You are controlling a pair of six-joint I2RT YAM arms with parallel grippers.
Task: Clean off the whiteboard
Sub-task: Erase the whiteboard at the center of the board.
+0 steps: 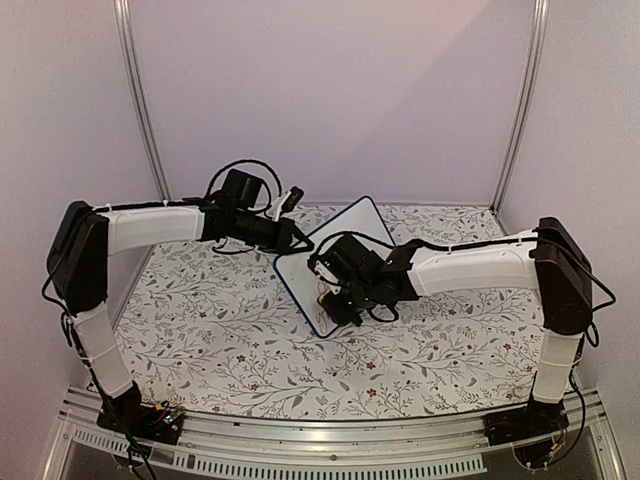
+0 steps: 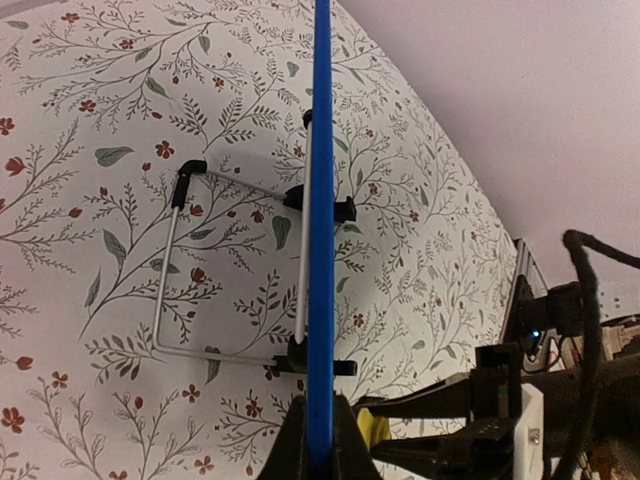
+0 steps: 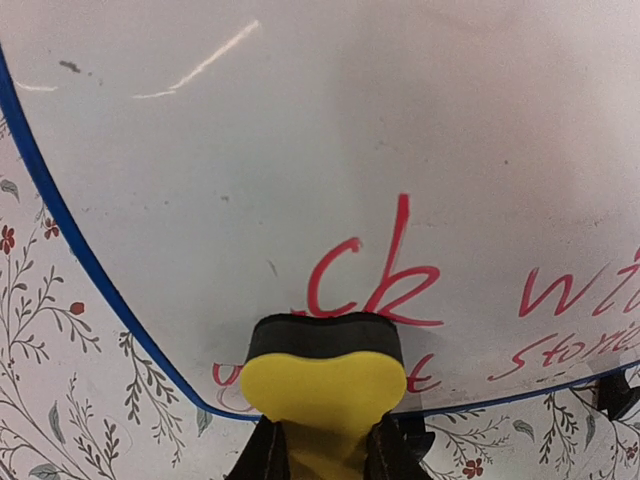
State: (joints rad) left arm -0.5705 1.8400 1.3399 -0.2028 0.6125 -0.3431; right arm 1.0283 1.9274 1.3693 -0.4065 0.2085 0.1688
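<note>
The whiteboard (image 1: 345, 255) stands tilted at the table's middle, blue-framed, with a wire stand (image 2: 175, 270) behind it. My left gripper (image 1: 298, 240) is shut on the board's upper edge; the left wrist view shows its blue frame (image 2: 321, 200) edge-on between the jaws (image 2: 320, 440). My right gripper (image 1: 335, 298) is shut on the yellow sponge eraser (image 3: 318, 385), whose dark felt side presses against the board's face (image 3: 330, 140) near its lower edge. Red handwriting (image 3: 375, 280) remains beside and above the eraser; the upper face is mostly blank.
The table carries a floral cloth (image 1: 230, 330). Pale walls and two metal posts (image 1: 140, 100) close the back. A small dark smudge (image 3: 68, 66) sits on the board's upper left. The right gripper and the yellow eraser (image 2: 372, 430) show in the left wrist view.
</note>
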